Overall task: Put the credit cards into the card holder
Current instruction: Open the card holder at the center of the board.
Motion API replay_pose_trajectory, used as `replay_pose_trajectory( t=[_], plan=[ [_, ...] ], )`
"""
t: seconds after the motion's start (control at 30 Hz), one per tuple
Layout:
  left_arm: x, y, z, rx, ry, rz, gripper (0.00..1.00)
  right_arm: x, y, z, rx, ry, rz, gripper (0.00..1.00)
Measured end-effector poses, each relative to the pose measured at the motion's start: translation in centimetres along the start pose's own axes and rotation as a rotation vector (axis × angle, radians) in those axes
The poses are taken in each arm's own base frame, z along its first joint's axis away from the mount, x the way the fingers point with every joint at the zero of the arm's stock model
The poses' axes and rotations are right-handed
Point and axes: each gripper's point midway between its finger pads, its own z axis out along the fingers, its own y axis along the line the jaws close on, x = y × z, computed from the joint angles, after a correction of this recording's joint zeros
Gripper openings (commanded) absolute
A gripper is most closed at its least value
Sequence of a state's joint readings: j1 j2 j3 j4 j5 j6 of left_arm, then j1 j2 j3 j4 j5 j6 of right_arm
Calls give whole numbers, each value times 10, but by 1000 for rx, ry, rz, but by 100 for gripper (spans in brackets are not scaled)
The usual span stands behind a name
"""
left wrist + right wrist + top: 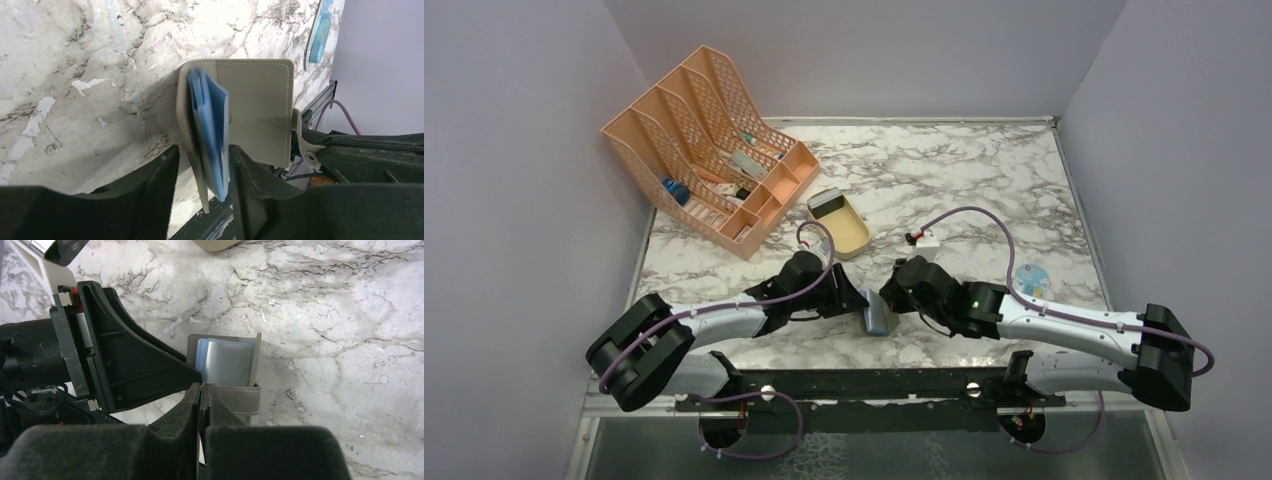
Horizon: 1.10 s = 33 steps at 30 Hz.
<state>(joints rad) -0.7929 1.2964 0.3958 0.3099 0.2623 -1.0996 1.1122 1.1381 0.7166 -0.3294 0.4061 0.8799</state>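
Card holder [260, 110] on edge, half open — left hand [202, 156] is closing on its pocket leaf, right hand [201, 388] pinches its strap. Tan tray [856, 238] holds a whitish card [829, 204].

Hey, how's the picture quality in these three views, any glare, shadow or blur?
Top view: even light, faint shadows on the table. Left wrist view: card holder sharp, left gripper's fingers dark and soft. Right wrist view: sheen on the inner pocket; holder's shadow falls rightward.
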Motion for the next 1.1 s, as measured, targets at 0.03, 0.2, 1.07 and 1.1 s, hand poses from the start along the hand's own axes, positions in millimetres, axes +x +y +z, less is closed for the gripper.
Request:
replay_pose_trajectory(
  t=[0.03,0.2,1.07,1.1],
  plan=[
    [-1,-1,0,2,-1,3,36,0,0,0,0,0,2,1],
    [-2,-1,2,3,-2,13,21,4,-4,0,7,7,3,1],
    [0,0,-24,-52,-12,0,0,9,38,-15,-134,165,-64,37],
    [0,1,-25,-58,-13,0,0,11,44,-14,-159,174,-61,37]
  ],
)
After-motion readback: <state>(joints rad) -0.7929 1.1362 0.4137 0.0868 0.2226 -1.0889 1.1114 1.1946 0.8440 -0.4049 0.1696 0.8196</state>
